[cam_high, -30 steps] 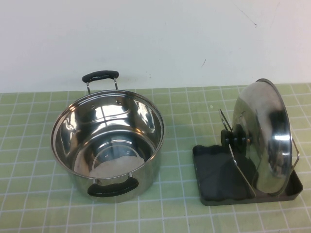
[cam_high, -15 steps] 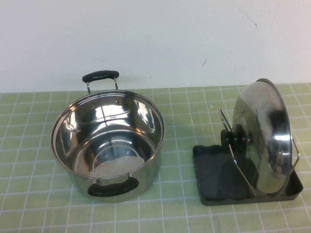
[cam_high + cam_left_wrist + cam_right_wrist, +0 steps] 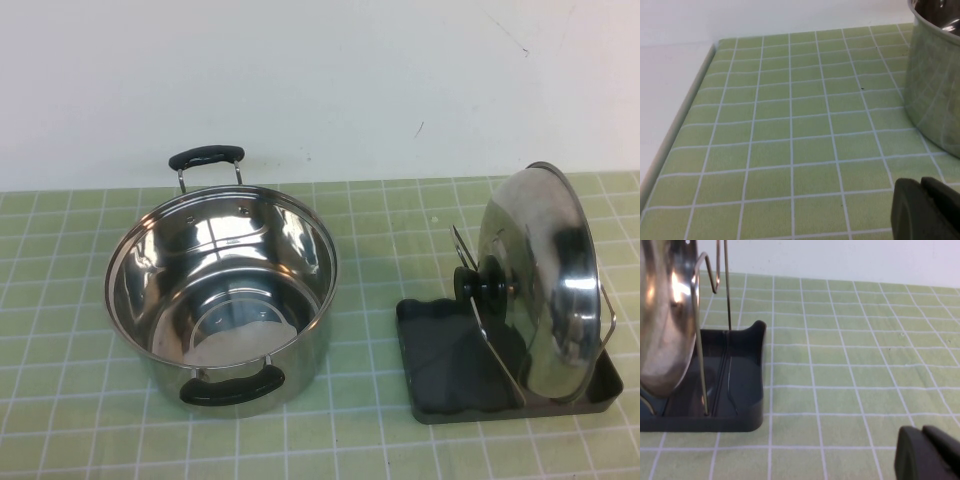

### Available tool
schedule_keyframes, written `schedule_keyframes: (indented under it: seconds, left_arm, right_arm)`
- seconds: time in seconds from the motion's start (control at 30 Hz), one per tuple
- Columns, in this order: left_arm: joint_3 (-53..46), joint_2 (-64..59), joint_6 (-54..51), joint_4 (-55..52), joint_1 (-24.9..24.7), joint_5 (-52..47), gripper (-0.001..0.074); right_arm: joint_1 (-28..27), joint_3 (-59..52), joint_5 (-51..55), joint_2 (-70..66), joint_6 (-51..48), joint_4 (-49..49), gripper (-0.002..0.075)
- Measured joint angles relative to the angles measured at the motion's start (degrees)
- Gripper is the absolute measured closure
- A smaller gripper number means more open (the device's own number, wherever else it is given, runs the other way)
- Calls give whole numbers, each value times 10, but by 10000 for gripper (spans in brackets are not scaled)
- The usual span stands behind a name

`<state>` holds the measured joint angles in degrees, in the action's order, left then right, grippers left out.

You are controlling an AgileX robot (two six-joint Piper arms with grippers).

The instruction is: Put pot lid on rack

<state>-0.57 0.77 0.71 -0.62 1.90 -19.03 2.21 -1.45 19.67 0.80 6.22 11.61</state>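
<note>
Green gridded matting covers the desk [image 3: 380, 440] below a plain white wall. On it the pot lid [image 3: 540, 280] stands nearly upright on edge in the rack [image 3: 430, 375], leaning between the silver wire loops [image 3: 495, 350] with its black knob [image 3: 478, 283] facing the open steel pot [image 3: 222, 290], which sits well apart on the left side. Neither arm shows from above. The left gripper [image 3: 925, 210] hangs low near the pot's wall; the right gripper [image 3: 927, 452] hangs low near the rack. Only a dark corner of each shows, so I cannot tell how wide the fingers stand, and neither appears to hold anything. The task looks done. The risk now is a knock: the right arm sweeping toward the rack could jolt the tray or wires and tip the lid, since it appears to rest only on its rim and the thin loops.
</note>
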Motion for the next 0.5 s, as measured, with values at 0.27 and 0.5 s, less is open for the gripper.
schedule_keyframes:
  seconds: [0.27,0.5]
  left_arm:
    - [0,0,-1,0,0,0,737]
    - [0,0,-7,0,0,0,737]
  right_arm:
    - [0,0,0,0,0,0,727]
    - [0,0,0,0,0,0,727]
